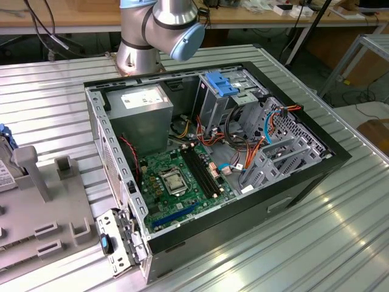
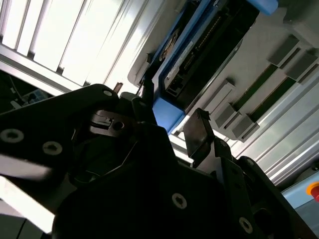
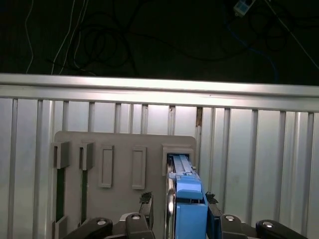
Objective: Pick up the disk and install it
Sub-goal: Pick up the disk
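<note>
In the first wrist view the pincer [image 3: 178,199] points down over the grey holder [image 3: 124,144] on the counter [image 3: 249,164]. Its jaws are about half open, with one of the fingers [image 3: 147,199] on each side of the disk [image 3: 187,196] and a gap showing. The disk stands on edge in the holder's end slot, blue rail up. In the exterior view the arm [image 1: 161,30] rises behind the open case [image 1: 304,182].
</note>
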### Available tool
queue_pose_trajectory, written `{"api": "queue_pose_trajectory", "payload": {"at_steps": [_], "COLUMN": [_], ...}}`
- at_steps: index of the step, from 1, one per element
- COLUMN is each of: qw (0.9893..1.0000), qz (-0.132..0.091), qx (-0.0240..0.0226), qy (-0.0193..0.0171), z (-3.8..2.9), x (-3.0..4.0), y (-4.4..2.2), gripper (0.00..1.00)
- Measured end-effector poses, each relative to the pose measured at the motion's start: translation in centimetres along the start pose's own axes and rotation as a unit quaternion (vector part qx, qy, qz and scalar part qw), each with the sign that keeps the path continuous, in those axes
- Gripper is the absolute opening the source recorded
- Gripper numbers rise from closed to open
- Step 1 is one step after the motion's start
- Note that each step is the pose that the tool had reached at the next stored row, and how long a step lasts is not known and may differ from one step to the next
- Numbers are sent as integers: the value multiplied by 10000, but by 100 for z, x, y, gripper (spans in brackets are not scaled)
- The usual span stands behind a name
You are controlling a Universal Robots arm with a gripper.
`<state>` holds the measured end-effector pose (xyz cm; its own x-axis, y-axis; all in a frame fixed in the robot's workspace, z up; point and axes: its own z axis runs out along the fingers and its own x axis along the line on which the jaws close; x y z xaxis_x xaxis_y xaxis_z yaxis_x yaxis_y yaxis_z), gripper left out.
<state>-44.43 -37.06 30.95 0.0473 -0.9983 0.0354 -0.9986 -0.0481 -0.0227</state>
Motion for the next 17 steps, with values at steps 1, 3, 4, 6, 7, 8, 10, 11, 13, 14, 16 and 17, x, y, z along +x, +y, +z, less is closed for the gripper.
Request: {"api": "queue_pose_trajectory", "payload": {"at_steps": [1, 3, 4, 6, 7, 8, 10, 11, 13, 14, 16, 17], "qw": [10000, 10000, 10000, 10000, 10000, 10000, 9999, 9999, 9998, 9998, 9998, 9998], "qz": [0, 1, 0, 0, 0, 1, 108, 162, 206, 208, 210, 211], "qx": [1, 1, 1, 1, 0, 0, -3, -2, -5, -6, -6, -6], "qy": [-1, -1, 0, 0, 0, 0, 1, 2, 3, 4, 4, 4], "z": [1, 4, 4, 8, 11, 16, 27, 32, 32, 30, 30, 30], "x": [0, -1, 0, -1, -1, -1, -1, -1, -1, -1, -1, -1], "y": [0, 0, 0, 0, 0, 0, 0, 0, 1, 1, 0, 0], "gripper": [51, 43, 43, 37, 37, 37, 37, 37, 37, 37, 37, 37]}}
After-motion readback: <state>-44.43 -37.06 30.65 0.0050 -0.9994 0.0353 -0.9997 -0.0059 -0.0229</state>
